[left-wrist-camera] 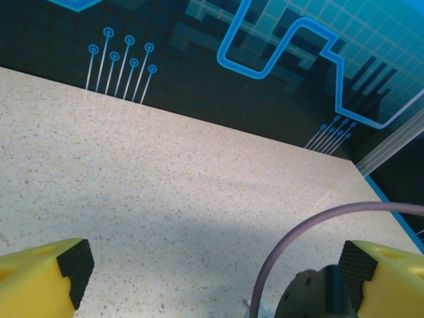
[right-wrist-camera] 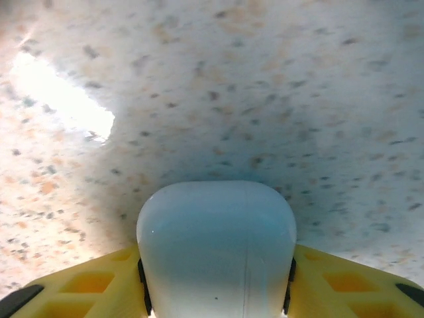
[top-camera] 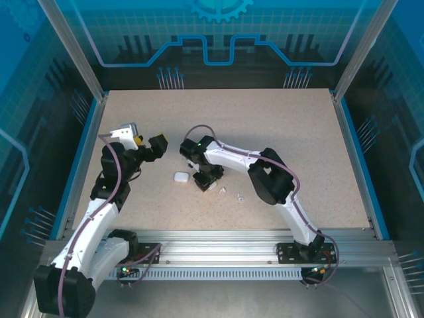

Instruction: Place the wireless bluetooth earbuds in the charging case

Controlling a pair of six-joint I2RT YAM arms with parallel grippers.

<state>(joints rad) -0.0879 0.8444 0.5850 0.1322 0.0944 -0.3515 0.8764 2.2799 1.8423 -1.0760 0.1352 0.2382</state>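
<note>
- Where the two arms are bolted down at the near edge, a ribbed aluminium rail (top-camera: 218, 242) runs across the front of the speckled beige stone-look table (top-camera: 298, 132).
- Just beyond the rail, a tiny white plastic earbud (top-camera: 222, 191) lies loose on the tabletop. A second white earbud (top-camera: 238, 197) lies a little to its right. That makes two counted, both just right of the right gripper (top-camera: 204, 181) and outside any case. They are too small to make out their stems.
- The right gripper points down at the middle of the table.
  - Its two yellow plastic fingers (right-wrist-camera: 86, 285) are drawn partway in, and their black pads press both flanks of a glossy white pebble-shaped charging case (right-wrist-camera: 215, 245).
  - The case is smooth with rounded shoulders and a faint seam down its face. It sits low over the tabletop.
- A second white rounded case (top-camera: 181, 177) lies on the table just left of that gripper, apart from it. I cannot tell whether its lid is up.
- Farther back on the left, the left gripper (top-camera: 137, 140) has its jaws spread as wide as they go, with nothing between them.
  - In its wrist view, two yellow fingertips (left-wrist-camera: 40, 278) with black cross-hatched pads sit in the lower corners, with tabletop and a black part of the right arm showing between them.
  - A thin mauve cable (left-wrist-camera: 298, 225) arcs across the right side of that view.
- Farthest off stands a dark back panel (top-camera: 218, 40) printed with blue circuit lines.
</note>
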